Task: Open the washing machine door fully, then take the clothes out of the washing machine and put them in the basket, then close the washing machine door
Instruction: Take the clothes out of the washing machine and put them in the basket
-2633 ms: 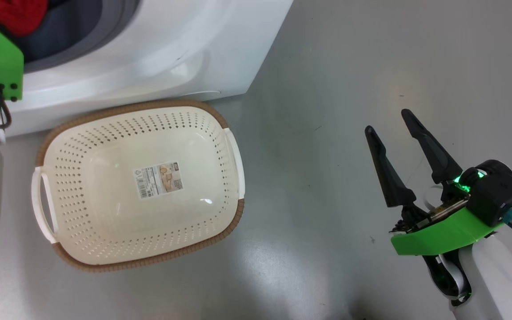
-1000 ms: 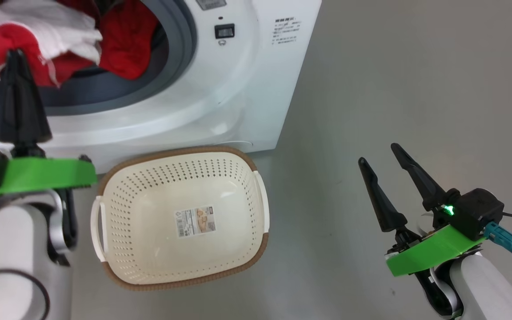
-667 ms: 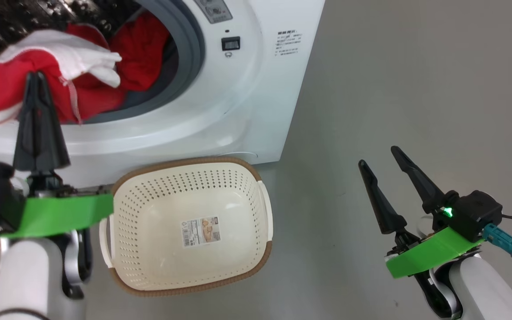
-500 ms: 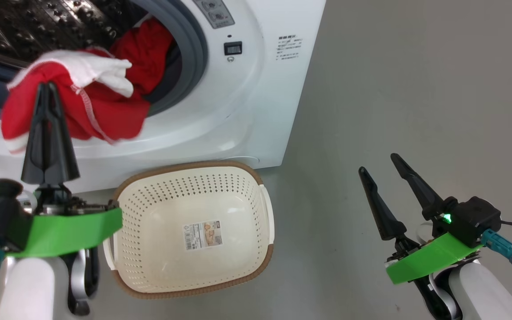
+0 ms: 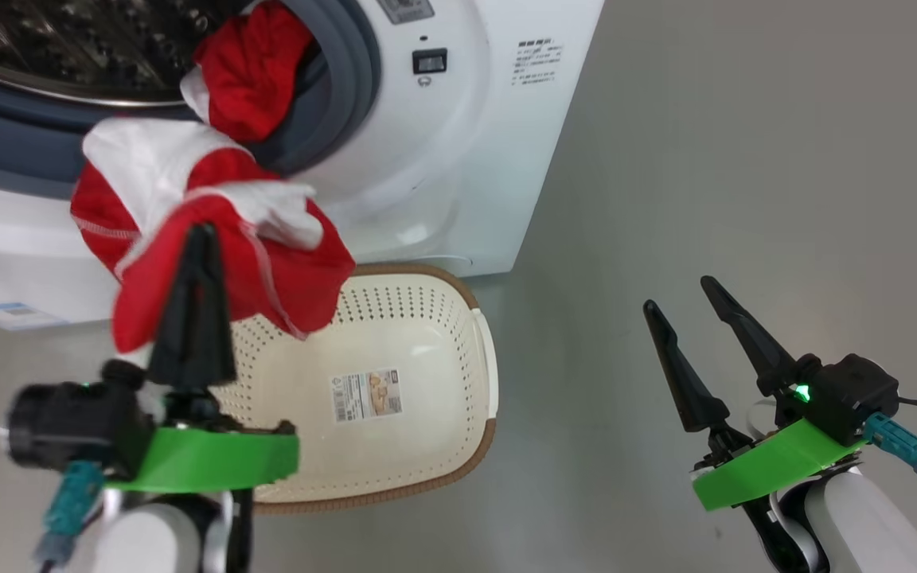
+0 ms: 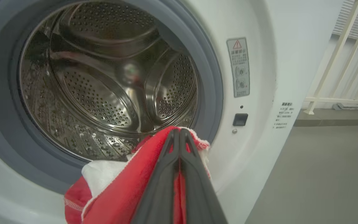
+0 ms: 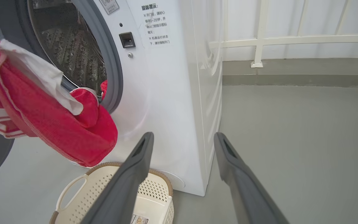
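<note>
My left claw (image 5: 202, 232) is clamped on a red cloth (image 5: 283, 270) with white trim. The two fingers are pressed together, with fabric bunched at their tips. The cloth hangs outside the washer (image 5: 466, 159), in front of its open mouth and low against the white front panel. From my head it overlaps the far left corner of the basket (image 5: 427, 318). From my right wrist it hangs above the basket and clear of it.

The other cloth (image 5: 251, 72), also red, lies at the lower right lip of the mouth against the grey ring (image 5: 355, 87). I cannot tell whether the two cloths touch. Behind my left fingers the steel drum (image 6: 104, 77) stands bare.

The basket sits on the floor (image 5: 705, 159) just in front of the washer's right corner. A paper label (image 5: 365, 394) lies on its bottom.

My right claw (image 5: 678, 293) is spread wide and holds nothing. It is over the floor to the right of the basket, well apart from it, with its fingers pointing toward the washer.
</note>
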{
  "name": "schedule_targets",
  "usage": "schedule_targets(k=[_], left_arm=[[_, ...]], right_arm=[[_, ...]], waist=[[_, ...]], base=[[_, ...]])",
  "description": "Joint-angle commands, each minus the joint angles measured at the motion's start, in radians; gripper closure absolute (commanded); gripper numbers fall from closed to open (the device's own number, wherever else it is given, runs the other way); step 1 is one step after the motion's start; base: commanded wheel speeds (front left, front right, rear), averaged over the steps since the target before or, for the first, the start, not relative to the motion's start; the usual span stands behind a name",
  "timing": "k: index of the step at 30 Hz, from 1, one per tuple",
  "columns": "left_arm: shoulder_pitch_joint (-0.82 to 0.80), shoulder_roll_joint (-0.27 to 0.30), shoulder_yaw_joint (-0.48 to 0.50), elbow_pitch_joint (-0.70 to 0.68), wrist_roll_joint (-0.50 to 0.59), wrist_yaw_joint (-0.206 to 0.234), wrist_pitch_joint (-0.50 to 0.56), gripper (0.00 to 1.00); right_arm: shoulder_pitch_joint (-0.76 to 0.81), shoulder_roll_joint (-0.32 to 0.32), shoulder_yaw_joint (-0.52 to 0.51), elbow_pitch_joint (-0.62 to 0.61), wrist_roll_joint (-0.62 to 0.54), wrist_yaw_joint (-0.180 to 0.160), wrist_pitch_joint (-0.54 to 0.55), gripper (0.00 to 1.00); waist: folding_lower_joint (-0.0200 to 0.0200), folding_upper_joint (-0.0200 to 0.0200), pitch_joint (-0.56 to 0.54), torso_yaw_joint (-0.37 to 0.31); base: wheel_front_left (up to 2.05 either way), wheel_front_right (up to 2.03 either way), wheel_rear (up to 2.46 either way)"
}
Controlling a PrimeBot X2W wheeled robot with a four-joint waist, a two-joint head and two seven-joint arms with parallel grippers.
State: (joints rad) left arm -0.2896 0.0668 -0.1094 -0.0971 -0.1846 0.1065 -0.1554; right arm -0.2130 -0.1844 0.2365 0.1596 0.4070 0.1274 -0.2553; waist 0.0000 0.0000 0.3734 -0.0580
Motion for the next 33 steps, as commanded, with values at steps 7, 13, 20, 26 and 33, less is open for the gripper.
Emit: schedule_targets(k=[7,13,20,26,33], left_arm=[[-0.018,-0.007,-0.023,0.153,-0.026,0.036,-0.02,1.0],[-0.088,-0.014,-0.055,0.367,-0.092,0.034,-0.045,1.0],[-0.196,-0.016,-0.063,0.667,-0.162,0.018,-0.07,1.0],[-0.297,-0.016,-0.085,0.906,-0.22,-0.017,-0.06,1.0],[-0.403,-0.016,-0.115,1.153,-0.266,-0.048,-0.005,1.0]], right_arm=[[-0.033,-0.018,0.02,-0.025,0.01,0.003,-0.006,0.0],[-0.053,-0.018,0.012,-0.018,0.004,0.003,-0.006,0.0],[-0.075,-0.007,0.012,0.004,0.009,0.003,-0.006,0.0],[-0.083,-0.009,0.003,0.028,0.016,0.003,-0.006,0.0],[-0.101,0.001,0.03,0.048,0.028,0.003,-0.006,0.0]], waist=[[0.0,0.0,0.072,-0.002],[0.0,0.0,0.122,-0.017],[0.0,0.0,0.161,-0.044],[0.0,0.0,0.191,-0.063],[0.0,0.0,0.223,-0.093]], base=[[0.0,0.0,0.0],[0.0,0.0,0.0],[0.0,0.0,0.0],[0.0,0.0,0.0],[0.0,0.0,0.0]])
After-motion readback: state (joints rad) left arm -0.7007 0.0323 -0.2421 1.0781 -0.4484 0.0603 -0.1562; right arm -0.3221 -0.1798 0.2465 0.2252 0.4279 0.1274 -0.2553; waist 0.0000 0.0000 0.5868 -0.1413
